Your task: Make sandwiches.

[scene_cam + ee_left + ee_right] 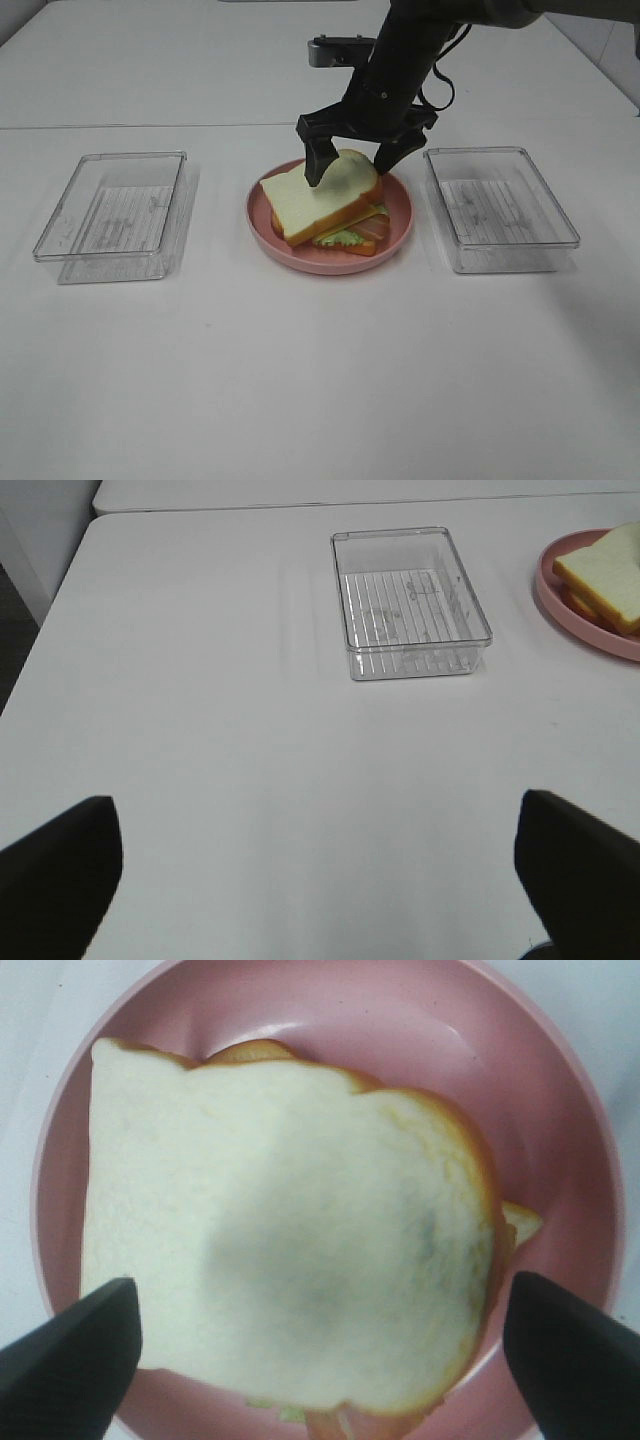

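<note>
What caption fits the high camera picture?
Open right gripper above the finished sandwich on the pink plate.

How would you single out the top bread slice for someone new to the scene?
Find the round pink plate midway between the two clear trays. The top bread slice caps the stack there: white face, orange-brown crust, unlike the lettuce and bacon peeking out beneath.

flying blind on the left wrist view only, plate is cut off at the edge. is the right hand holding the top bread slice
Observer: No. The right hand is open, fingers straddling the white toy bread slice with orange-brown crust, which lies on the stack.
Operator: whats under the slice
Observer: Yellow cheese, ruffled green lettuce and a reddish-brown bacon strip stick out at the near side.
Operator: anything right of the plate
Observer: Right of the round pink plate stands a second clear plastic rectangular tray with nothing in it.
</note>
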Controlling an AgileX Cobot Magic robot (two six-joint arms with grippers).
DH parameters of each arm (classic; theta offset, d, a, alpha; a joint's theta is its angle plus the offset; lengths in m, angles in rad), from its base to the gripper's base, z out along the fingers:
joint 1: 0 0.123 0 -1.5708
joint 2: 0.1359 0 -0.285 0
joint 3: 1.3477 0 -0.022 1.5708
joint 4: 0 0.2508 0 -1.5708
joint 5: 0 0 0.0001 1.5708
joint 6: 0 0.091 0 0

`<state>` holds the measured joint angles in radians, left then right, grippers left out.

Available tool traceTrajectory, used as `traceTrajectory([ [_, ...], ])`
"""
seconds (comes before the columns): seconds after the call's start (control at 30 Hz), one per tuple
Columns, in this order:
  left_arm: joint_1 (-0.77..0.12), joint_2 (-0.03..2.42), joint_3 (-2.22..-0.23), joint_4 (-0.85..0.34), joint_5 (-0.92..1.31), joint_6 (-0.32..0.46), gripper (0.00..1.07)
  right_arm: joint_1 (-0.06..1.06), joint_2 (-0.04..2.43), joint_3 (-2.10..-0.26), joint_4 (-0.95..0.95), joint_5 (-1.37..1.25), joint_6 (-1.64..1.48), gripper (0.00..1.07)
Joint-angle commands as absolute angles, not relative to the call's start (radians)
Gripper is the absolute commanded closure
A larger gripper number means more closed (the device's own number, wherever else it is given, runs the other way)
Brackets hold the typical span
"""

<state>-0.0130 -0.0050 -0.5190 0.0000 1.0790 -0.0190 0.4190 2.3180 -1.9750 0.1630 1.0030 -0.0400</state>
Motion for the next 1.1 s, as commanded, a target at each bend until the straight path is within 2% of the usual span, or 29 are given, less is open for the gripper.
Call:
traceTrajectory([
  [0.03,-0.011,-0.024,-0.516,-0.007,1.075,-0.023,0.06,0.418,2.317,-2.037,0.099,1.085,-0.053,0.1],
  [0.3,-0.011,-0.024,-0.516,-0.007,1.075,-0.023,0.06,0.418,2.317,-2.234,-0.051,1.334,-0.049,0.1],
  [0.6,-0.011,-0.021,-0.516,-0.007,1.075,-0.023,0.06,0.418,2.202,-2.243,-0.06,1.332,-0.028,0.1],
  [0.87,-0.011,-0.019,-0.516,-0.007,1.075,-0.023,0.06,0.418,2.014,-2.106,-0.099,1.332,-0.028,0.1],
  [0.93,-0.011,-0.019,-0.516,-0.007,1.075,-0.023,0.06,0.418,1.896,-1.983,-0.118,1.332,-0.025,0.1],
  [1.03,-0.011,-0.019,-0.516,-0.007,1.075,-0.023,0.06,0.418,1.872,-1.956,-0.122,1.332,-0.025,0.1],
  [1.1,-0.011,-0.018,-0.516,-0.007,1.075,-0.023,0.06,0.418,1.788,-1.856,-0.128,1.331,-0.022,0.1],
])
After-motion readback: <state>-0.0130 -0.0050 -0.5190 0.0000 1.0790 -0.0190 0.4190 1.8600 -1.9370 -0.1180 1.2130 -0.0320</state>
